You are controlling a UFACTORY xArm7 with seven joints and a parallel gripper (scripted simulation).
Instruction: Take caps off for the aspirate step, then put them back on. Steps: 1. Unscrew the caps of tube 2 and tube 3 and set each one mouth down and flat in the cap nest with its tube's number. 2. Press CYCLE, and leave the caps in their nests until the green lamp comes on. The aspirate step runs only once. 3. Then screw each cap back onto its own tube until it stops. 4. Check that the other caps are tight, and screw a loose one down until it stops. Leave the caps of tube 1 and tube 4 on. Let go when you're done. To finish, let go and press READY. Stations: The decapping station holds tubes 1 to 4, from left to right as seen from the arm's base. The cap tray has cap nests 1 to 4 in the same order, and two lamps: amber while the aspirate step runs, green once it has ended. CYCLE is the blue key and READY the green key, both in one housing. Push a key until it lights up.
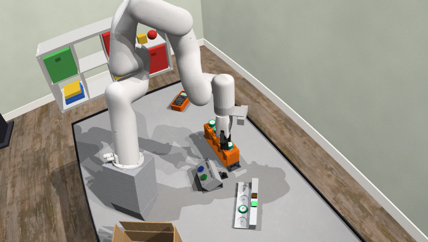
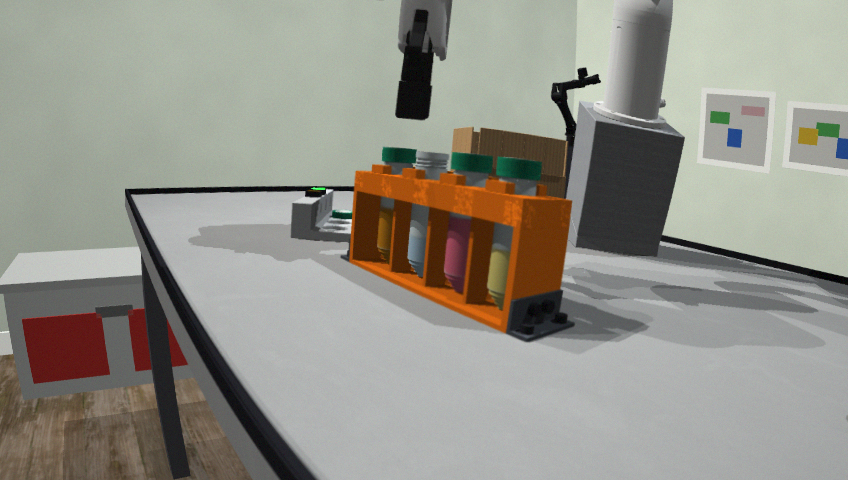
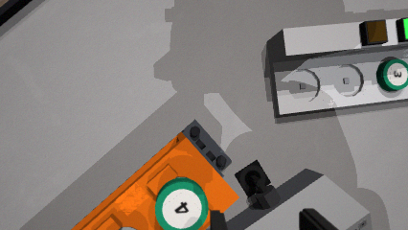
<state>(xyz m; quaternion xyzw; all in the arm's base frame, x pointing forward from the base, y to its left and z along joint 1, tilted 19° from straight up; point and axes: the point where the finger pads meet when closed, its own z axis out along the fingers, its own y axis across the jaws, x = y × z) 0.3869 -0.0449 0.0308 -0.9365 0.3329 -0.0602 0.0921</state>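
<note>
The orange rack (image 1: 221, 143) holds four tubes. In the exterior view, tube 3 (image 2: 431, 160) stands open, without a cap. Tube 4 (image 2: 398, 155), tube 2 (image 2: 471, 161) and tube 1 (image 2: 518, 168) wear green caps. Cap 4 shows in the wrist view (image 3: 182, 209). Cap 3 (image 1: 243, 209) (image 3: 395, 74) lies in a nest of the cap tray (image 1: 246, 205), and the wrist view shows it there too. The green lamp (image 1: 254, 203) is lit and the amber lamp (image 3: 374, 31) is dark. My gripper (image 2: 414, 89) hangs well above tubes 3 and 4, open and empty.
The key housing (image 1: 208, 176) with the blue key (image 1: 200, 168) and the green key (image 1: 204, 176) sits between the rack and the arm's base. An orange multimeter (image 1: 180, 101) lies at the back. A cardboard box (image 1: 147, 232) stands at the front edge.
</note>
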